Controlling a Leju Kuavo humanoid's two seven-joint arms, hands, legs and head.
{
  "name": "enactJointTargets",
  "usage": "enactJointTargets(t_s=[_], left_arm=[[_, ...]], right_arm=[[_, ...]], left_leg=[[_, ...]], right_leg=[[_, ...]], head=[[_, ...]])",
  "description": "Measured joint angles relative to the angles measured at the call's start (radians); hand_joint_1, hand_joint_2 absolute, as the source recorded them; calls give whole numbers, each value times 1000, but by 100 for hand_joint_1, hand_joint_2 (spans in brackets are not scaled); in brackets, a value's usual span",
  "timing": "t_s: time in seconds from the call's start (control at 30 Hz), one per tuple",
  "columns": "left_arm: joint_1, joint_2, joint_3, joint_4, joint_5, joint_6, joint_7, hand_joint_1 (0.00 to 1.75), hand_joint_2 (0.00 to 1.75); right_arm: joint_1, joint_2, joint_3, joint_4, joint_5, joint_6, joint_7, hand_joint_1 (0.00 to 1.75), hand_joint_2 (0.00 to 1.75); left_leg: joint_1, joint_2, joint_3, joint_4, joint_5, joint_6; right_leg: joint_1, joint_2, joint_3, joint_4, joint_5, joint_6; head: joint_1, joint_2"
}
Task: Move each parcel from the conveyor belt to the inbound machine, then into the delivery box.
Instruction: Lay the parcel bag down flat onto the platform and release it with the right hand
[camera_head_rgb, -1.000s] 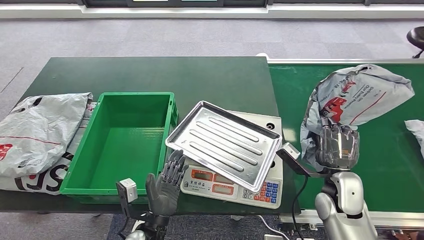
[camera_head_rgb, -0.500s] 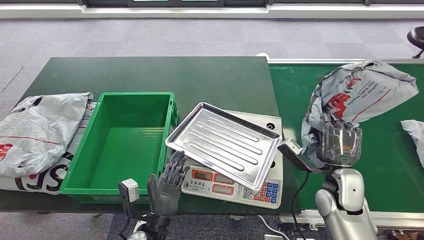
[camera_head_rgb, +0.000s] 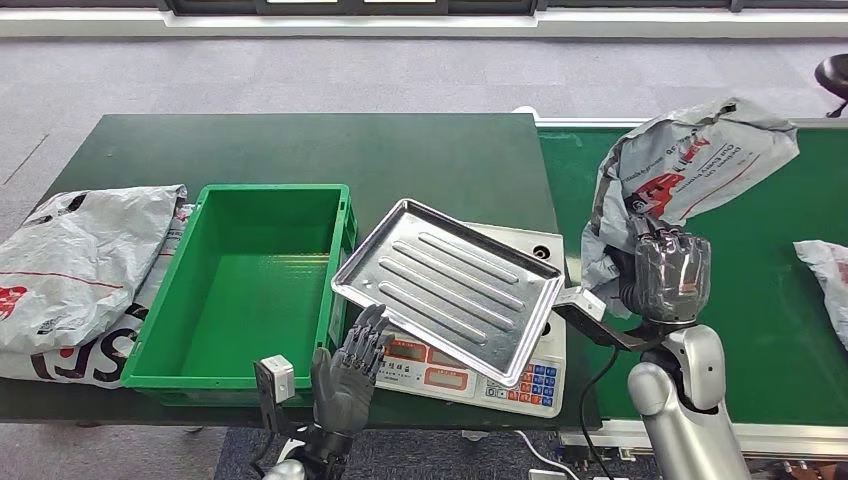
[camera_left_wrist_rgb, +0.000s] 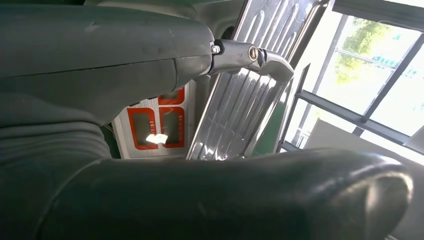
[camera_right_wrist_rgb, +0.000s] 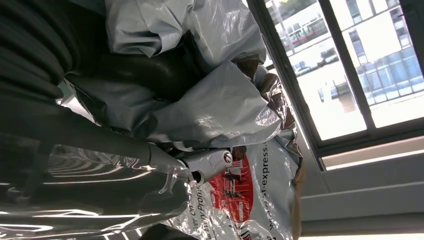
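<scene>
Grey bags (camera_head_rgb: 75, 265) lie at the table's left edge, touching the empty green delivery box (camera_head_rgb: 245, 285). My left hand (camera_head_rgb: 345, 370) hovers with fingers spread, holding nothing, at the scale's (camera_head_rgb: 470, 370) front edge under its tilted steel tray (camera_head_rgb: 450, 285). My right hand (camera_head_rgb: 670, 275) grips the grey parcel (camera_head_rgb: 690, 170), lifted above the conveyor belt's (camera_head_rgb: 780, 330) left edge.

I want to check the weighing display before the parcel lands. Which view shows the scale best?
The head view: the whole scale shows, its steel tray tilted on top, with the red displays and the keypad. The left wrist view catches a close slice of the displays and tray underside behind the left robot hand.
</scene>
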Motion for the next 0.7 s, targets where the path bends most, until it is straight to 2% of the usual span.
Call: enactJointTargets(t_s=[0.13,0.2,0.6,0.7], left_arm=[[-14,0,-5,22,1,-13,1,0,0],[-21,0,-7,33,1,-16,1,0,0],[-46,2,-18,78,2,-22,-5,0,0],[-51,3,-18,81,-23,55,-50,0,0]], right_arm=[[-32,2,54,23,-189,37,-37,175,175],[-42,2,81,29,-235,56,-46,175,175],[-96,9,166,84,-285,91,-66,175,175],[-108,21,177,112,-349,127,-91,175,175]], left_leg=[[0,0,0,0,0,0],[0,0,0,0,0,0],[0,-1,0,0,0,0],[0,0,0,0,0,0]], right_leg=[[0,0,0,0,0,0],[0,0,0,0,0,0],[0,0,0,0,0,0],[0,0,0,0,0,0]], head=[[0,0],[0,0],[0,0],[0,0]])
